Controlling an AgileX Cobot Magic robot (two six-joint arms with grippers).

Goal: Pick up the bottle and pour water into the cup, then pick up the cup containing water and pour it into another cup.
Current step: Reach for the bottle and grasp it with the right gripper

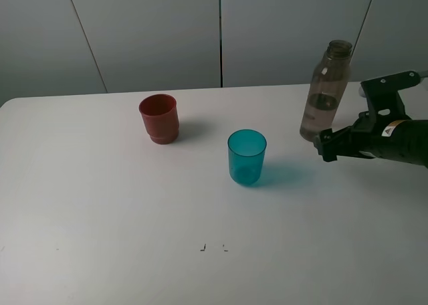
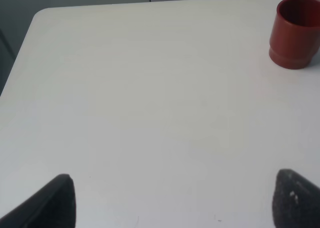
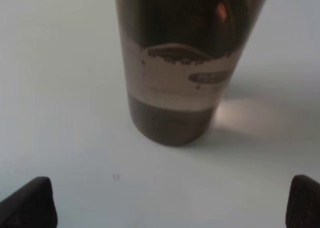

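The smoky grey-brown bottle [image 1: 327,91] stands upright at the back right of the white table, uncapped, with some water in its base. My right gripper [image 1: 326,145] is open, just in front of the bottle's base and not touching it. In the right wrist view the bottle [image 3: 182,63] stands close ahead, beyond my open gripper [image 3: 172,203]. The teal cup [image 1: 247,157] stands near the table's middle. The red cup [image 1: 159,118] stands back left of it and shows in the left wrist view [image 2: 295,32]. My left gripper [image 2: 172,200] is open and empty over bare table; it is out of the exterior view.
The white table [image 1: 100,205] ends at a grey panelled wall [image 1: 147,31] behind. Two small dark marks [image 1: 212,247] lie on the table near the front middle.
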